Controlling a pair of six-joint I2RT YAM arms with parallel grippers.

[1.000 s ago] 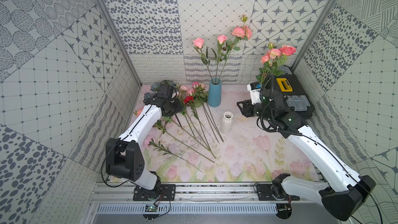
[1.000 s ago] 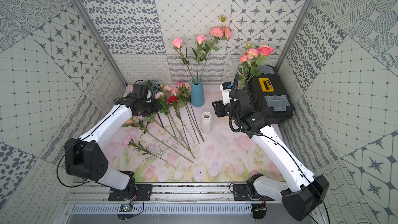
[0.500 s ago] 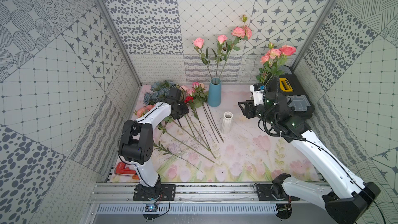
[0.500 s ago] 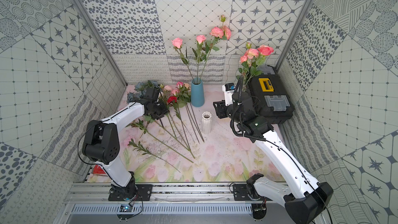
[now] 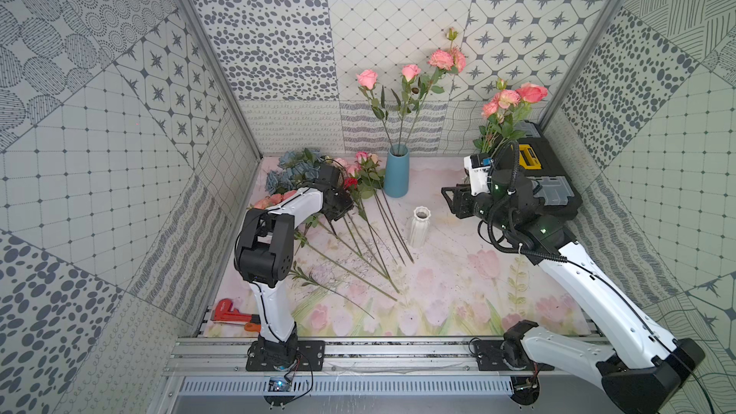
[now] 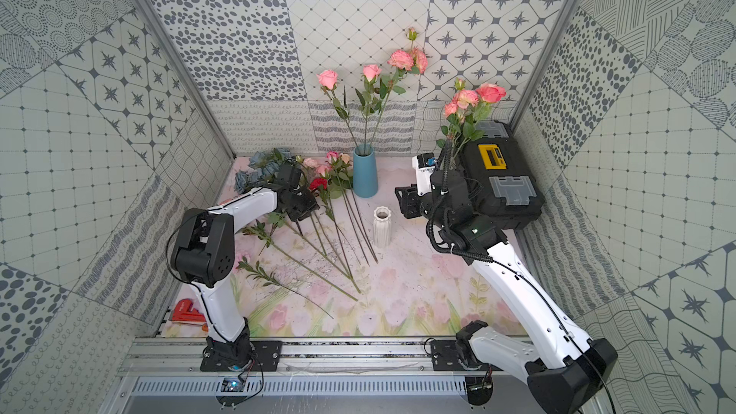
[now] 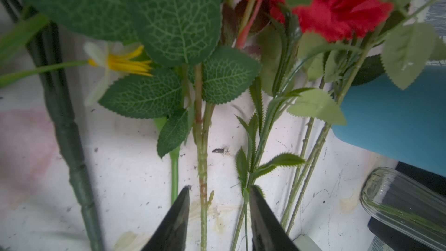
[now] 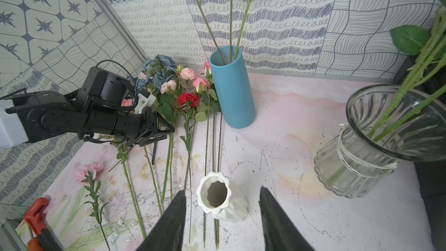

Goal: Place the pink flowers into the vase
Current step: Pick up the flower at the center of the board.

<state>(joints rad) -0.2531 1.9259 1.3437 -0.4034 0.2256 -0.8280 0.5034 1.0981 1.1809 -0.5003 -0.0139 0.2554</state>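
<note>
**A:** Spotted the loose pink flowers [image 8: 188, 73] lying on the mat [image 5: 438, 292], far left. Heads just beside the blue vase [image 5: 396, 173], stems fanned toward the near side. Any grip yet?

**B:** Nope. Found the left gripper [image 7: 218, 189] low over those stems, fingers spread, straddling green stems, one near each finger. Red carnation [image 7: 337, 13] just beyond.

**A:** And the right gripper [image 8: 222, 189]?

**B:** Fingers spread too, holding nothing, near the white vase [image 5: 419, 227], to its right. Also counted three pink stems standing in the blue vase, plus more in the glass vase [image 8: 362, 165] far right, by the black toolbox [image 6: 502, 177].
</note>
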